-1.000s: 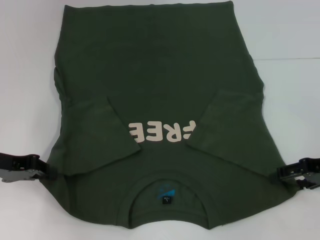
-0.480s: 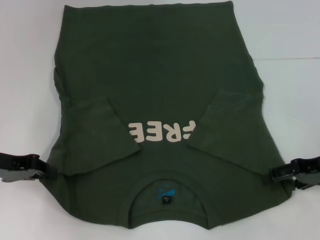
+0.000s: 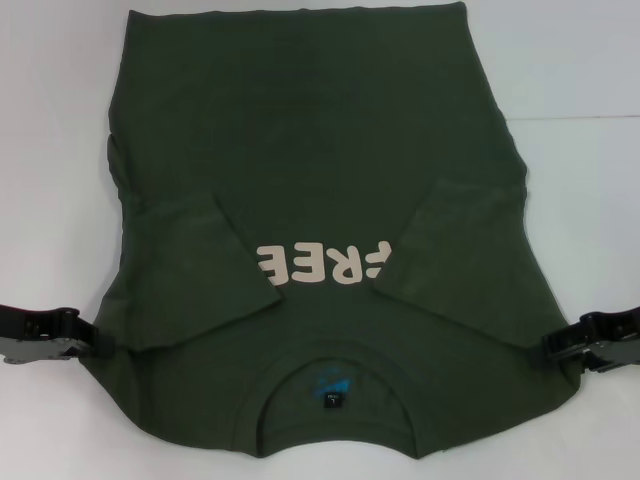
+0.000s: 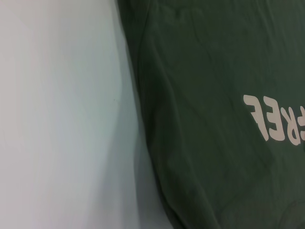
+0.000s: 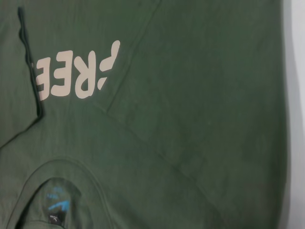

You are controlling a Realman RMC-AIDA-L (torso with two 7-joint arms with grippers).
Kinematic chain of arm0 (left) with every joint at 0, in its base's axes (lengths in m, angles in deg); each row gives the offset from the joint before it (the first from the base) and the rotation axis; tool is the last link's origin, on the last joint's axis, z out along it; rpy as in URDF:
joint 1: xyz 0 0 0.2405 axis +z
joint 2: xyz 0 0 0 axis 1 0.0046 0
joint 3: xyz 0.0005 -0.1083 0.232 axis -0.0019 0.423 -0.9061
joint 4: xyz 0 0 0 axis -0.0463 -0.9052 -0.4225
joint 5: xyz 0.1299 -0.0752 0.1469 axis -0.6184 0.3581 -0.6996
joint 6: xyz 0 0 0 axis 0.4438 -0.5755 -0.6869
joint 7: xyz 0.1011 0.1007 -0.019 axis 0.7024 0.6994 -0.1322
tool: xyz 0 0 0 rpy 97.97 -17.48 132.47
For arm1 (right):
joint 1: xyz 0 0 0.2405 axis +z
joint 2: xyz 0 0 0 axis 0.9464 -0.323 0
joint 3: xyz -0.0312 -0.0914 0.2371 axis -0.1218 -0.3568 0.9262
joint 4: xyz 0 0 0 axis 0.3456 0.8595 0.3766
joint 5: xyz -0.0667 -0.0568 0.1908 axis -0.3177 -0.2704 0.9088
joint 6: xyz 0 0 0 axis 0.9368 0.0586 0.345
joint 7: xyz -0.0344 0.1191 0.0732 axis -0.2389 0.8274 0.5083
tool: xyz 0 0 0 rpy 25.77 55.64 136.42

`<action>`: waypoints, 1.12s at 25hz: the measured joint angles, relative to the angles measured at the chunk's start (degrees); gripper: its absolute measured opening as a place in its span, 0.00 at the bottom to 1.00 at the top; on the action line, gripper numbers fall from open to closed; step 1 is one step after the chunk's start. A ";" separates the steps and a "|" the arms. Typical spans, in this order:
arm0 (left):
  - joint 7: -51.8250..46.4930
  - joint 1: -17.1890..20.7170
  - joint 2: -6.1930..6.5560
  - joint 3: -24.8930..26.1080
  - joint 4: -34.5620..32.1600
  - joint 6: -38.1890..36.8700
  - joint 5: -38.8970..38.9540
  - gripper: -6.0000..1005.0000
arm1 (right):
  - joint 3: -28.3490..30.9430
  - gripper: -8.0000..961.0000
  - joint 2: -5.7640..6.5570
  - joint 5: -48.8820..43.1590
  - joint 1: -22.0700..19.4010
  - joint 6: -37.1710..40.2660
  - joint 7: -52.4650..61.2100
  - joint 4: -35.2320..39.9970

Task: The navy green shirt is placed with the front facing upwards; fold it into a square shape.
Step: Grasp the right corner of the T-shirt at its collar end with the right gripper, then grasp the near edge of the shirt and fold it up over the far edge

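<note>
My left hand (image 3: 88, 342) sits low on the tabletop (image 3: 50, 150) at the navy green shirt's (image 3: 310, 170) edge, just below the left shoulder fold; its tip touches the cloth, but I cannot tell whether its fingers are spread or pinching. My right hand (image 3: 560, 347) mirrors it at the opposite edge, tip against the fabric, and its state is just as unclear.

The shirt lies flat, front up, collar (image 3: 335, 372) nearest me, hem farthest. Both sleeves are folded inward over the chest, covering part of the cream lettering (image 3: 322, 264), so only "FREE" reads, upside down from my head view. Inside the collar there is a small dark neck label (image 3: 334, 400) with what may be an "L", beside a blue mark.

My left wrist view shows the shirt's side edge (image 4: 143, 119) against bare tabletop, while my right wrist view shows the collar (image 5: 90, 181), the label and the folded sleeve's edge (image 5: 29, 71).
</note>
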 joint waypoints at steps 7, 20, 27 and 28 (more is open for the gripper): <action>0.00 0.00 0.07 0.00 0.00 -0.02 0.30 0.06 | -1.36 0.54 0.26 -0.07 0.24 0.24 0.63 -0.04; 0.16 0.00 0.18 0.00 0.00 0.00 0.67 0.06 | -2.93 0.10 0.07 -1.49 0.71 0.03 0.67 0.22; 0.44 0.13 0.22 0.15 -0.06 -0.01 1.20 0.05 | -1.89 0.05 0.24 -0.23 0.48 0.87 -0.57 0.56; 0.45 0.17 0.25 0.29 -0.13 -0.01 1.35 0.05 | -1.89 0.05 0.24 -0.23 0.48 0.87 -0.57 0.56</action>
